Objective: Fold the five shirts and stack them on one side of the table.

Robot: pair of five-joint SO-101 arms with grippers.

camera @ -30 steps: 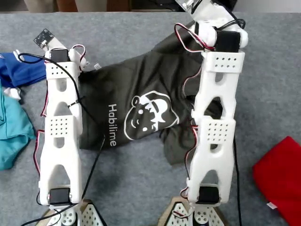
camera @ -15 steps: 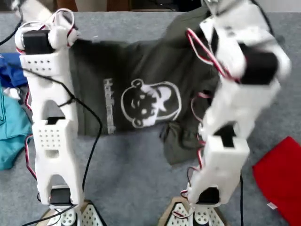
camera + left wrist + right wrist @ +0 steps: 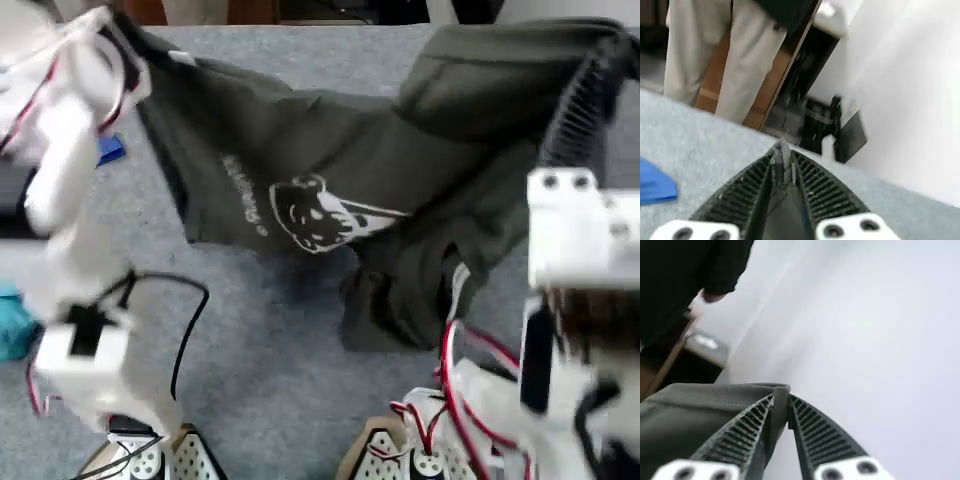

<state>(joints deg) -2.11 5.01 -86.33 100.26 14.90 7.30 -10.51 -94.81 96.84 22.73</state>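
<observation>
We hold the shirt aloft, both jaws clamped on its top edge; the left bite looks thin, so that corner could slip free.

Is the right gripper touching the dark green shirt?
Touching. In the right wrist view, the right gripper pinches the dark green shirt by its edge, jaws shut on the fabric.

From my seat I see the grey felt table top running out to its far edge; beyond that edge, in the left wrist view, a brown wooden cabinet stands just beside a cluster of black gear; a plain white wall rises behind.
</observation>
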